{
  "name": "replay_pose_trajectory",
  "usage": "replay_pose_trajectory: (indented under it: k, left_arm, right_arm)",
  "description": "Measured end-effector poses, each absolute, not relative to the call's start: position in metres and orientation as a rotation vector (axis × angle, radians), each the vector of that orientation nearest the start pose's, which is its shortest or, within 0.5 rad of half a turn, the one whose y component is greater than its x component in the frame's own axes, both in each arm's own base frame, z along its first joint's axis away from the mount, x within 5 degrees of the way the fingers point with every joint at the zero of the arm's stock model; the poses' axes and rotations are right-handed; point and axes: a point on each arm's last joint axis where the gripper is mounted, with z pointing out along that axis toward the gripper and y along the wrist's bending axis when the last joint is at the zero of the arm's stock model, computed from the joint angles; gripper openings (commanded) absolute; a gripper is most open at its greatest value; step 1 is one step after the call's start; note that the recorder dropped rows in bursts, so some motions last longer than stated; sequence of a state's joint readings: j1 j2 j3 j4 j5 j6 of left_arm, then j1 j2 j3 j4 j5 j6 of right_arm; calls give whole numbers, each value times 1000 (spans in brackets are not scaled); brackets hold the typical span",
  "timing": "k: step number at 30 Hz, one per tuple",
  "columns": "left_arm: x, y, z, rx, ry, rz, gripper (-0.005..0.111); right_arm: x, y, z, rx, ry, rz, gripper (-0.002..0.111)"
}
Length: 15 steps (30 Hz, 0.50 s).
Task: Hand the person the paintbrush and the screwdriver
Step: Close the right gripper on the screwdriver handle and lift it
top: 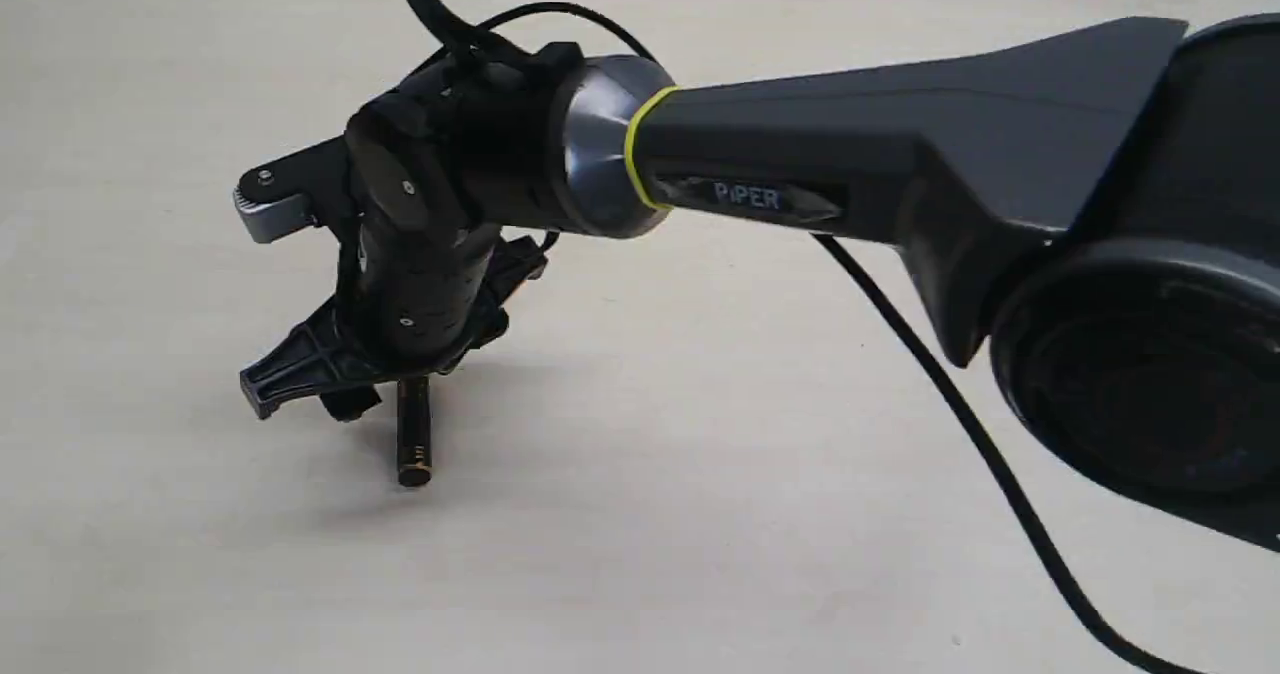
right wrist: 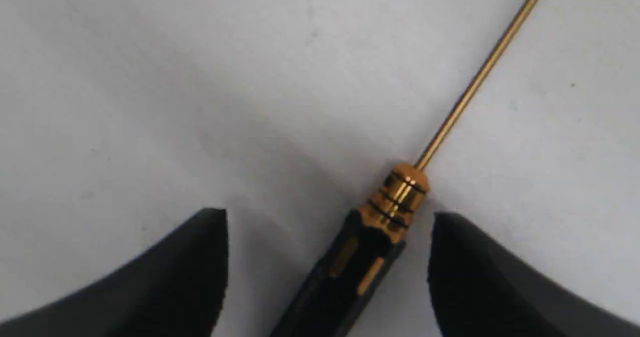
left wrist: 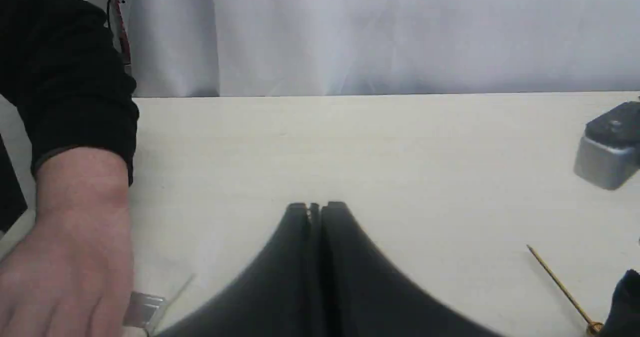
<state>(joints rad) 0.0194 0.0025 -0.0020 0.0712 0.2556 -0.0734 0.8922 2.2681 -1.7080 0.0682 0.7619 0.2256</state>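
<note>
The screwdriver [top: 413, 434] lies flat on the pale table [top: 700, 514], well clear of the far edge. The butt of its handle points toward the near side and its shaft runs away under the arm. The handle is black and cylindrical, with narrow gold slots along it and a gold ring at the butt. At the other end sits a gold collar cut by thin black grooves, from which a very thin gold shaft runs out straight.

The right gripper [right wrist: 327, 218] hangs low over the handle with its claw spread wide. One black finger stands on each side of the handle, just behind the collar, and neither touches it. The handle lies nearer one finger than the other. A black cable [top: 960, 424] trails from that arm across the table.

The left gripper [left wrist: 315, 208] is held above bare table with its claw pressed together and nothing between the fingers.

The person's hand [left wrist: 70, 257], in a dark sleeve [left wrist: 65, 77], reaches in over a side edge of the table, not far from a far corner. Only a bit of the paintbrush [left wrist: 145, 309] shows, a strip of silver ferrule right against that hand. Whether the hand grips it cannot be told.
</note>
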Motion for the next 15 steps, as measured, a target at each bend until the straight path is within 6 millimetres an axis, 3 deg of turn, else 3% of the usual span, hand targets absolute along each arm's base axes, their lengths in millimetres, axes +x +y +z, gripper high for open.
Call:
replay_pose_trajectory:
  k: [4,15]
  left_arm:
    - [55,3,191,-34,1739,27,0]
    - [55,3,191,-34,1739,27,0]
  right_arm:
    - [295,373,122,-886,2744,313,57]
    - [296,372,116,-898,2743,290,12]
